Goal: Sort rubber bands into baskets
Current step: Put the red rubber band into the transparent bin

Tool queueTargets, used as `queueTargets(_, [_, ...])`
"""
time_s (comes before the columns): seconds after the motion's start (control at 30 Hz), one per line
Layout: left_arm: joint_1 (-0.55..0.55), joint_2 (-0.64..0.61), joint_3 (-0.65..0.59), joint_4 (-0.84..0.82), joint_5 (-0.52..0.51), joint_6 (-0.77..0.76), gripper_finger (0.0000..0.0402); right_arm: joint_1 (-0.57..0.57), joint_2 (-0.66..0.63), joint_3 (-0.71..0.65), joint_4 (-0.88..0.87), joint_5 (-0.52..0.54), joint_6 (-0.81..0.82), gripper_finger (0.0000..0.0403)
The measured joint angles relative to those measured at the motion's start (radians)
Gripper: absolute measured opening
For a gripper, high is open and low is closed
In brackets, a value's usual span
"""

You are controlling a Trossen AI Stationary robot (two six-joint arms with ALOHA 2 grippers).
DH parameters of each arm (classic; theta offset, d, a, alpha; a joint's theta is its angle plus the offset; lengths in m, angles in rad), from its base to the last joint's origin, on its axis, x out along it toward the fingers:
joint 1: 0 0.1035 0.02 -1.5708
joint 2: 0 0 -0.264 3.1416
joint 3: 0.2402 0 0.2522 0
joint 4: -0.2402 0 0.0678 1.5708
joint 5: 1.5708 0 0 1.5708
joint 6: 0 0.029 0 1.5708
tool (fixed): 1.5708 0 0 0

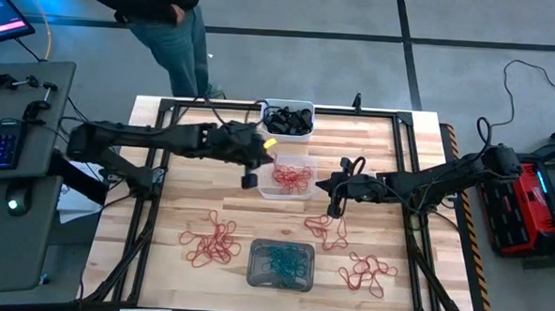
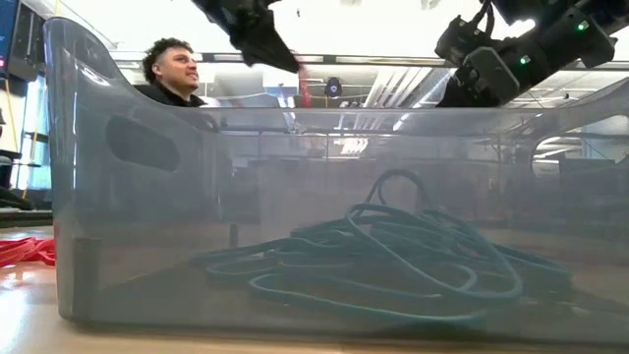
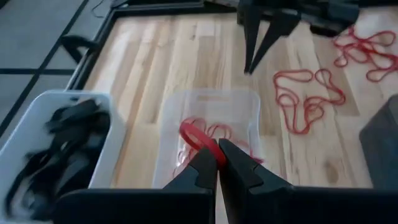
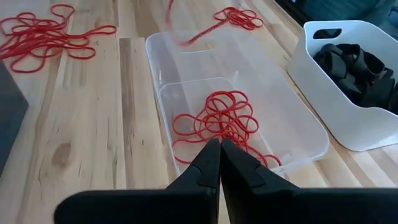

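My left fingers [image 3: 217,163] pinch one red band [image 3: 198,137] over the clear basket [image 1: 287,177], right fingers [image 4: 220,163] shut empty beside it — three red heaps [image 1: 213,244] (all loose on the worktop [image 1: 372,141]) remain.

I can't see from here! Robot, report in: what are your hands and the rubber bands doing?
Left tool shut on a red band above the clear basket. Right tool shut, empty, beside the basket. Red bands loose on table. Nothing blocking.
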Motion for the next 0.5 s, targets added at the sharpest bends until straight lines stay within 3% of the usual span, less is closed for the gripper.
queueTargets(0.23, [0.015, 0.166, 0.051, 0.144, 0.117, 0.003, 0.0, 0.0, 0.0, 0.0, -0.012, -0.003, 0.0, 0.0])
queueTargets(0.5, [0.032, 0.347, 0.085, 0.266, 0.132, 0.018, 0.0, 0.02, 0.0, 0.0, -0.013, 0.003, -0.018, 0.0])
